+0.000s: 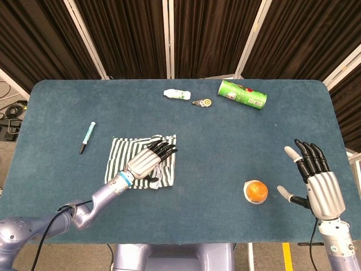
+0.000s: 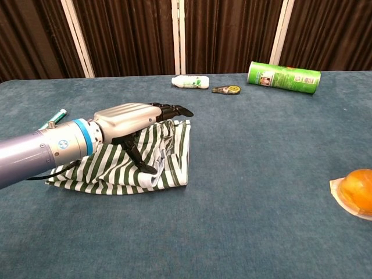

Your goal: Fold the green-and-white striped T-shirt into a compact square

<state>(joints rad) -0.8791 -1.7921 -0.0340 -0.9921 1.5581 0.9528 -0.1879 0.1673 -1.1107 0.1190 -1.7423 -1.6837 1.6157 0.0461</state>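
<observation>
right hand (image 1: 320, 189) spread, idle, near table (image 1: 225, 147) edge | left hand (image 1: 148, 162) flat, fingers extended, pressing striped T-shirt (image 1: 119, 155) mid-left | step: flattening late fold | next: likely tuck loose right edge square

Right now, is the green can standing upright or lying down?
Lying down: the green can rests on its side on the table.

The left robot hand (image 1: 148, 162) lies over the T-shirt's (image 1: 119, 155) right half, the marker (image 1: 86, 137) well to its left.
</observation>
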